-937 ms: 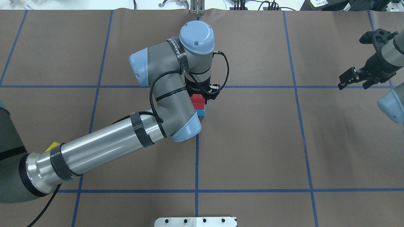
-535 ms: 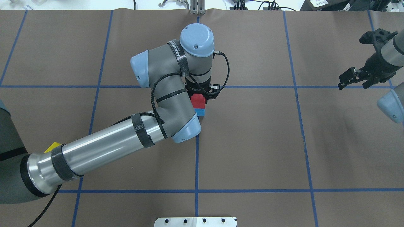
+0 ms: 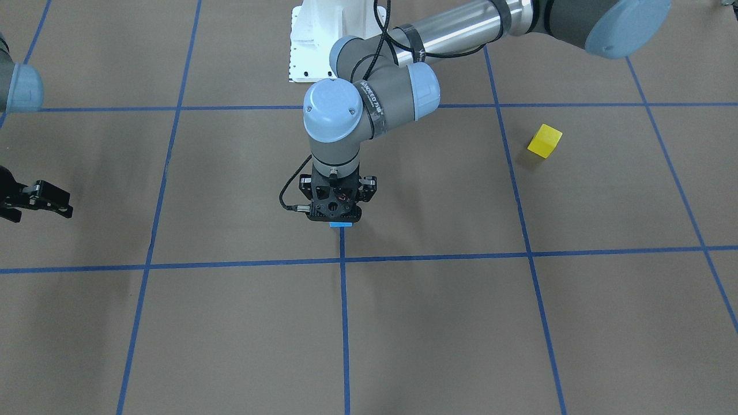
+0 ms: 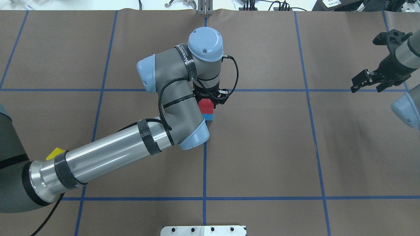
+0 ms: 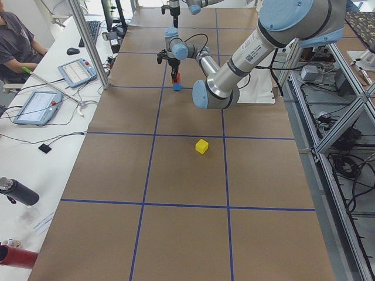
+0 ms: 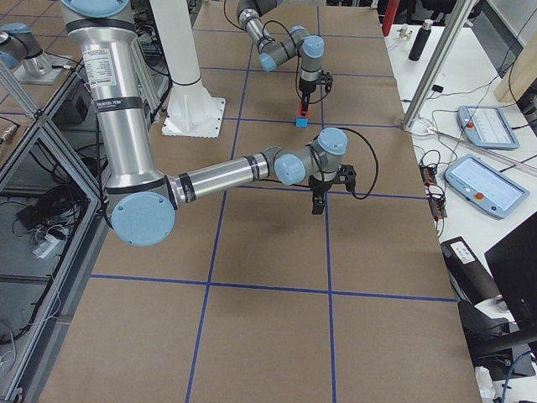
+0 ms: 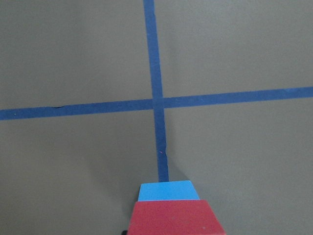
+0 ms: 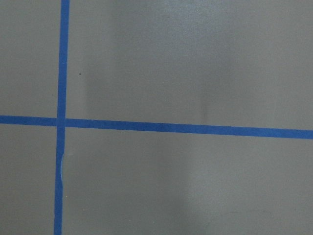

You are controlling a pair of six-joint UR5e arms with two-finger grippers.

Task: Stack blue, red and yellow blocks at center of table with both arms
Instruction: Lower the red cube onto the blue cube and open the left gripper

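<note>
The red block (image 4: 205, 105) sits on the light blue block (image 4: 208, 117) at the table's centre, beside a tape crossing. My left gripper (image 4: 209, 99) points straight down over this stack and is shut on the red block (image 7: 175, 218). The blue block (image 7: 168, 191) shows just past the red one in the left wrist view. Only a blue sliver (image 3: 341, 224) shows under the gripper from the front. The yellow block (image 3: 544, 140) lies alone on my left side, partly hidden by the left forearm in the overhead view. My right gripper (image 4: 366, 88) hangs open and empty at the far right.
The white pedestal base (image 4: 203, 230) stands at the near table edge. The left forearm (image 4: 108, 154) spans the near-left squares. A seated person (image 5: 13, 36), tablets and cables occupy a side bench beyond the far table edge.
The left arm's elbow and wrist have shifted slightly; the red and blue stack stays in place. The right gripper has stayed where it was.
</note>
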